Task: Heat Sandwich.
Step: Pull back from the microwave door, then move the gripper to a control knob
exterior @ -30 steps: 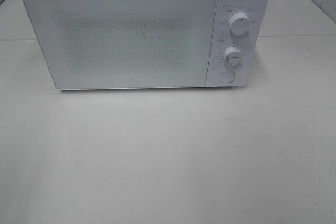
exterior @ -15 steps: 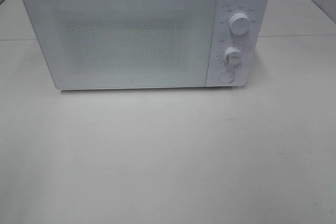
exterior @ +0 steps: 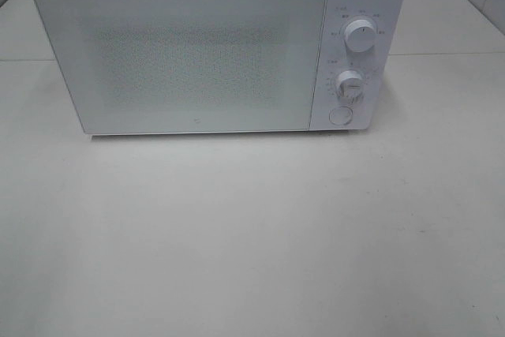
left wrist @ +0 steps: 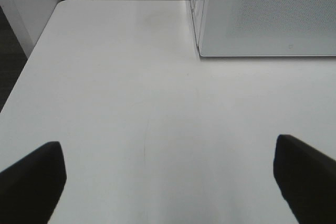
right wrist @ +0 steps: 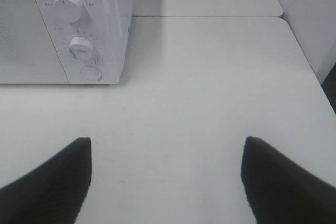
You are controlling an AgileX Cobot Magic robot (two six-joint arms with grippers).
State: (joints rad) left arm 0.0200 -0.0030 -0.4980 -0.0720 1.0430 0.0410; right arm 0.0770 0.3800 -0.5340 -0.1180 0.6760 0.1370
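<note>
Closed microwave (exterior: 197, 53), upper frame; sandwich not in view, possibly inside; left claw (left wrist: 168, 179) and right claw (right wrist: 165, 182) both spread wide, holding nothing; risk: wide claw pressing round button (exterior: 339, 115) nudges dial (exterior: 349, 84) just above

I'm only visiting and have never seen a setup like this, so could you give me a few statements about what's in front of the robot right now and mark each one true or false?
1. The microwave has its door shut. True.
2. A sandwich lies on the table in front of it. False: no sandwich shows in any view.
3. Two knobs sit above a round button. True.
4. The left gripper is clamped on a plate. False: its jaws stand wide apart with nothing between them.
5. In the high view, the controls are left of the door. False: they are on its right.
</note>
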